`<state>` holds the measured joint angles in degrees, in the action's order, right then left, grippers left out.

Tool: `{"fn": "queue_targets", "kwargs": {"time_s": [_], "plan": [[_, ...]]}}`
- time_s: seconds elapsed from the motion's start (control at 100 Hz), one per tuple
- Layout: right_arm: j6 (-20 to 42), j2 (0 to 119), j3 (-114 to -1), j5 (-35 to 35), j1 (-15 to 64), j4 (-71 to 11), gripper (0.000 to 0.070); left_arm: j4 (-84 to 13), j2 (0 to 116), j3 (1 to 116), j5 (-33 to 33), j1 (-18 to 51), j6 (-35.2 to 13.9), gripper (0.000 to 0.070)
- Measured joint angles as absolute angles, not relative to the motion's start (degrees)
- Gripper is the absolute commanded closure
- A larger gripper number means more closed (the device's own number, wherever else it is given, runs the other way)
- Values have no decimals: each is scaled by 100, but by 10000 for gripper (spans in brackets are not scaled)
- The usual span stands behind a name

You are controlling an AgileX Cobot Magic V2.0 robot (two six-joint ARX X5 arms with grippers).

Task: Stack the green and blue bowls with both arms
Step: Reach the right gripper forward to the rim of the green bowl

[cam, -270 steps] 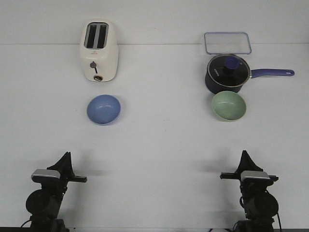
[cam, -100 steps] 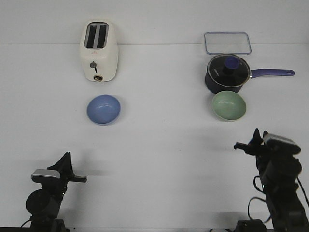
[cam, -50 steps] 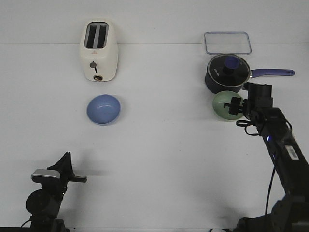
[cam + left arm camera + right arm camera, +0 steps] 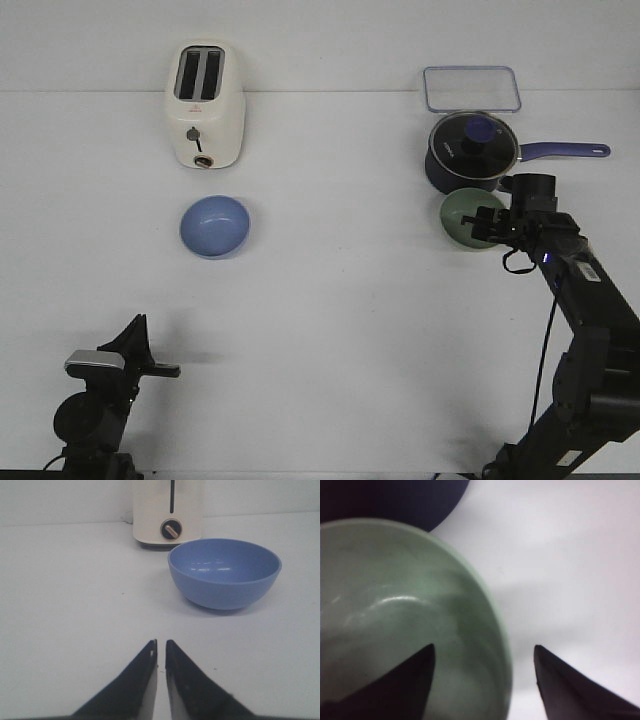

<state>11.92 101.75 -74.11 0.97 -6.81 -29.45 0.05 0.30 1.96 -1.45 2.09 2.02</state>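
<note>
The blue bowl (image 4: 214, 225) sits left of centre in front of the toaster; it also shows in the left wrist view (image 4: 225, 572). The green bowl (image 4: 460, 216) sits at the right, against the saucepan. My right gripper (image 4: 487, 225) is open over the green bowl's right rim. In the right wrist view, the right gripper (image 4: 484, 647) has one finger inside the green bowl (image 4: 395, 605) and one outside. My left gripper (image 4: 142, 347) rests near the front left edge; in its wrist view (image 4: 161, 642) it is shut and empty, well short of the blue bowl.
A cream toaster (image 4: 205, 105) stands behind the blue bowl. A dark navy saucepan (image 4: 470, 150) with a glass lid touches the green bowl's far side, its handle pointing right. A clear lidded container (image 4: 471, 88) lies behind the pan.
My right arm has reached from the front edge out to the green bowl and now straddles its right rim with open fingers. The left arm and both bowls have not moved.
</note>
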Motion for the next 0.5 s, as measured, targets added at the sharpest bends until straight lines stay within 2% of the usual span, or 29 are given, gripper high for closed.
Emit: {"fn": "queue_targets", "kwargs": {"time_s": [0.05, 0.07, 0.31, 0.5], "plan": [[1201, 10208, -7411, 97, -679, -2945, 667, 8, 30, 196, -148, 209, 202, 685], [1205, 10215, -7411, 97, -681, -2941, 700, 8, 30, 196, -145, 209, 202, 685], [1426, 10189, -7448, -67, -692, -2893, 700, 47, 30, 196, -148, 209, 202, 685], [1487, 9660, -7439, -482, -674, -3553, 700, 49, 30, 196, -148, 209, 204, 685]]}}
